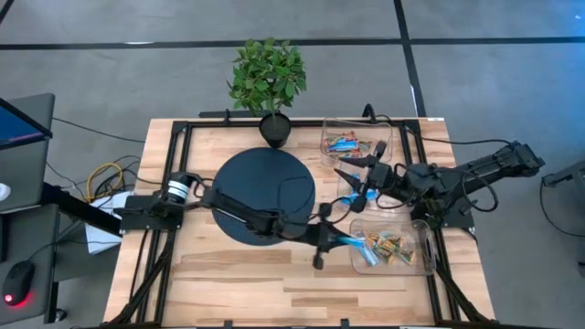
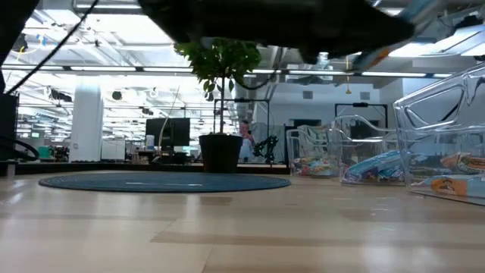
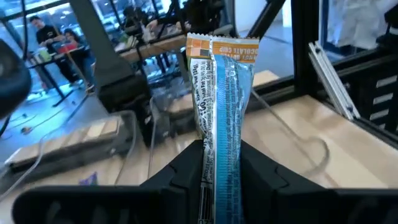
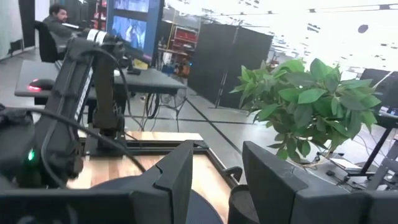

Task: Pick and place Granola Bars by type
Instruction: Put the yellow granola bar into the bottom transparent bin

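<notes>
On the worktop (image 1: 238,274) a round mat (image 1: 265,187) lies at the centre, with a potted plant (image 1: 268,82) at the far edge behind it. Right of the mat stand three bins: the far bin (image 1: 356,142), the middle bin and the near bin (image 1: 393,247), each with bars inside. The left end effector (image 1: 340,239) sits between the mat and the near bin, a bar (image 3: 222,118) standing in it. The right end effector (image 1: 355,178) is between the far and near bins.
</notes>
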Motion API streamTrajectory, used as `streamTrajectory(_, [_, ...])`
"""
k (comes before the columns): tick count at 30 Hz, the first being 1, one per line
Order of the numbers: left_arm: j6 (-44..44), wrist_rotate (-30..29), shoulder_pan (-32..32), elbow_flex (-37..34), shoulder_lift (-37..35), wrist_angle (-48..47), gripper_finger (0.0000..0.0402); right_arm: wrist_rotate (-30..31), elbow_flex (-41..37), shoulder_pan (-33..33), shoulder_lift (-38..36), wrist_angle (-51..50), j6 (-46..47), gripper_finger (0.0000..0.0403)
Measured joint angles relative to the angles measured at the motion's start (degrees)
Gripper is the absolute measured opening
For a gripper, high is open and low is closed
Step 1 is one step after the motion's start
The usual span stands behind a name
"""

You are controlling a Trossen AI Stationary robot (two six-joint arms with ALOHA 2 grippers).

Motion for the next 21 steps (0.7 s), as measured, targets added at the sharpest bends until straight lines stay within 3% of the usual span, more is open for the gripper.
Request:
streamTrajectory(14, [-1.6, 9.0, 2.6, 21.9, 13.9, -9.3, 0.0075, -0.1, 0.0, -0.1, 0.0, -0.1, 0.0, 0.0134])
streamTrajectory(21, [-1.0, 10.2, 2.7, 23.8, 14.3, -12.3, 0.0103, -0.1, 0.0, -0.1, 0.0, -0.3, 0.0, 0.0134])
